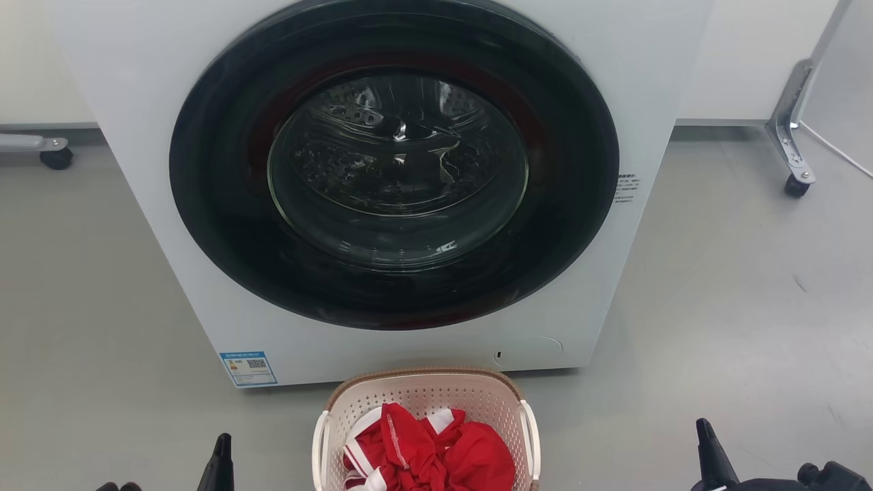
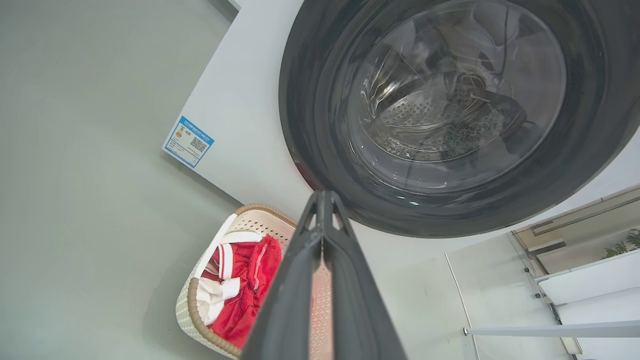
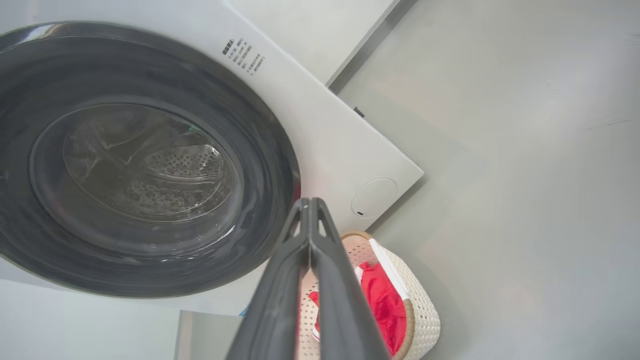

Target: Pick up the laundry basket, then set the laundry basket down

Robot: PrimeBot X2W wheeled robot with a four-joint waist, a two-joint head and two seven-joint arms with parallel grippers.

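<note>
Basket: the basket [image 1: 426, 399] is found upright on the floor [image 1: 716, 307], near and centred, just in front of the washer [image 1: 136, 170]. Whether the two touch cannot be told.
Contents: red-and-white cloth [image 1: 430, 450] is heaped inside and kept within the walls, so nothing is seen spilling onto the floor.
Handles: a white handle is carried on the left side [image 1: 320, 443] and on the right side [image 1: 530, 436]. Each is turned towards the gripper of its own side, and neither is gripped.
Left gripper: the left gripper [image 2: 324, 197] is seen with its fingers pressed together on nothing. It is held low, left of the basket and well apart from it.
Right gripper: the right gripper [image 3: 310, 202] is likewise closed on nothing, held right of the basket and well apart.
Washer door: the door [image 1: 395, 164] is closed, with the drum visible through the glass.
Stage: a basket grounded between two clear grippers fits equally one awaiting its lift and one already put back. This is not settled by the views.
Handling: the basket is judged light. With a soft load, tilting is expected if it is raised by one handle alone.
</note>
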